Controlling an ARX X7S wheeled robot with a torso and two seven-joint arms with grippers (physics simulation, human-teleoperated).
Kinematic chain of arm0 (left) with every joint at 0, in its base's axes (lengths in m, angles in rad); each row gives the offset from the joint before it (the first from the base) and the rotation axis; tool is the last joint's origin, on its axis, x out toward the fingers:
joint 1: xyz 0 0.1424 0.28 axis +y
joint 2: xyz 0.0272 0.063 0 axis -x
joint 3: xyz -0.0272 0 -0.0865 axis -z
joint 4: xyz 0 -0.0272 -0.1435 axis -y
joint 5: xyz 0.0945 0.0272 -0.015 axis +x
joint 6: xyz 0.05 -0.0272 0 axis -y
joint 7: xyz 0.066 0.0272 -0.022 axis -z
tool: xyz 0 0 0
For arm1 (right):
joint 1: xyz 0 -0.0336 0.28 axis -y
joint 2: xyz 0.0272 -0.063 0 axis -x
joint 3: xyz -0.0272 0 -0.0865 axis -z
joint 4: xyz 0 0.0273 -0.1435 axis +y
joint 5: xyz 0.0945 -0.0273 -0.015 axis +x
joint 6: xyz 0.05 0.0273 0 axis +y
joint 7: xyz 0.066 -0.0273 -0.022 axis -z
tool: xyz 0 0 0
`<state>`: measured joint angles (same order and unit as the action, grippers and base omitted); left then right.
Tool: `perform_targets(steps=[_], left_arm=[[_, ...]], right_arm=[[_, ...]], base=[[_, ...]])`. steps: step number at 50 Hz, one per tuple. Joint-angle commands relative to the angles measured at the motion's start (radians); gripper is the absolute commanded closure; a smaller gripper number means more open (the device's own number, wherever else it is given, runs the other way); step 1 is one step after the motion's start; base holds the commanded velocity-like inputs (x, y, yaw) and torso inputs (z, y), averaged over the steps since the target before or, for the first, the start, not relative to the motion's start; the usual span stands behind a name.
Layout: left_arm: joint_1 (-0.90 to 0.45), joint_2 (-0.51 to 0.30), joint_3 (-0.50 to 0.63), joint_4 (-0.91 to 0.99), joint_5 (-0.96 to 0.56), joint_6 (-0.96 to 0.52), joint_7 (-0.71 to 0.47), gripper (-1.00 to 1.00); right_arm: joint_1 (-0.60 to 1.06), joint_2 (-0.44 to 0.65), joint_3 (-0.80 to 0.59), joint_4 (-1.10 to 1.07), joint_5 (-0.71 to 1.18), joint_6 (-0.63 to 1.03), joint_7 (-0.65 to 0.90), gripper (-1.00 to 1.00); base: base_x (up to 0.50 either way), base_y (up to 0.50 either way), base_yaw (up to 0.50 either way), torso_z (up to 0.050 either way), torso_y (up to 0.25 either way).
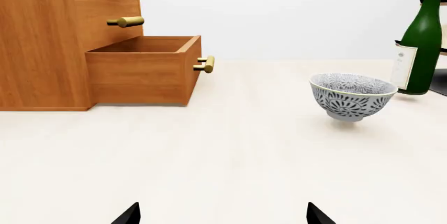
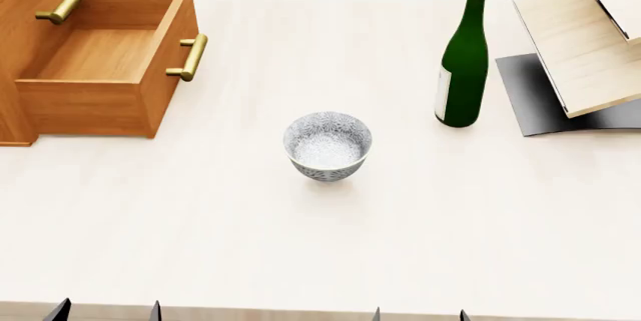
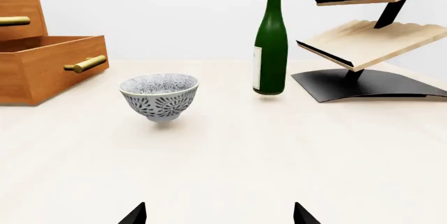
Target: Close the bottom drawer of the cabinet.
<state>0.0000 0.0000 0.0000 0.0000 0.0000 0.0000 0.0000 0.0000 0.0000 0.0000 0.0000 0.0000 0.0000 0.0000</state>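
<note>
Cabinet [image 2: 40, 6] cut by head view's edge at 10 o'clock; top drawer not seen there, and only a stub of its handle in left wrist view. Bottle [image 2: 464, 58] neck tip clipped at 12 o'clock; label text too small to read. Slanted panels [image 2: 591, 43] run off at 2 o'clock. Left claw [image 2: 105, 311] and right claw [image 2: 419, 315]: only dark fingertips poke in at 6 o'clock, bodies hidden.
</note>
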Motion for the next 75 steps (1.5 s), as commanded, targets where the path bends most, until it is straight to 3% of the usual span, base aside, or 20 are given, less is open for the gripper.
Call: perform_targets(steps=[1,17,18,20,23,35,43,51,75], left_arm=[[0.000,-0.016,0.019,-0.004,-0.016,0.004,-0.018,-1.00],[-0.004,-0.053,0.070,-0.015,-0.018,0.002,-0.082,-1.00],[-0.005,-0.011,0.020,-0.025,0.029,0.007,-0.032,-1.00],[-0.003,-0.020,0.049,-0.003,0.086,0.022,-0.057,-1.00],[-0.006,-0.031,0.069,0.097,0.104,-0.039,-0.069,-1.00],[-0.008,-0.058,0.084,0.453,0.121,-0.294,-0.079,-1.00],[-0.006,-0.068,0.088,0.569,0.113,-0.366,-0.091,-1.00],[-0.007,-0.081,0.107,0.607,0.109,-0.386,-0.099,-1.00],[-0.007,-0.113,0.130,0.599,0.085,-0.385,-0.134,-1.00]], right_arm=[[0.002,0.017,-0.017,0.009,0.007,-0.007,0.027,-1.00],[0.002,0.052,-0.057,0.003,0.044,-0.015,0.077,-1.00],[0.011,0.113,-0.129,0.020,0.108,-0.030,0.146,-1.00],[-0.002,0.116,-0.134,-0.011,0.095,-0.043,0.159,-1.00],[-0.004,0.136,-0.163,-0.128,-0.001,0.020,0.200,-1.00],[0.070,0.173,-0.151,-0.507,0.041,0.348,0.185,-1.00],[0.092,0.178,-0.151,-0.620,0.063,0.441,0.186,-1.00],[0.089,0.185,-0.160,-0.615,0.070,0.408,0.183,-1.00],[0.077,0.193,-0.146,-0.567,0.105,0.356,0.198,-1.00]], base=[[0.00,0.00,0.00,0.000,0.000],[0.00,0.00,0.00,0.000,0.000],[0.00,0.00,0.00,0.000,0.000],[0.00,0.00,0.00,0.000,0.000],[0.00,0.00,0.00,0.000,0.000],[0.00,0.00,0.00,0.000,0.000],[0.00,0.00,0.00,0.000,0.000],[0.00,0.06,0.00,0.000,0.000],[0.00,0.50,0.00,0.000,0.000]])
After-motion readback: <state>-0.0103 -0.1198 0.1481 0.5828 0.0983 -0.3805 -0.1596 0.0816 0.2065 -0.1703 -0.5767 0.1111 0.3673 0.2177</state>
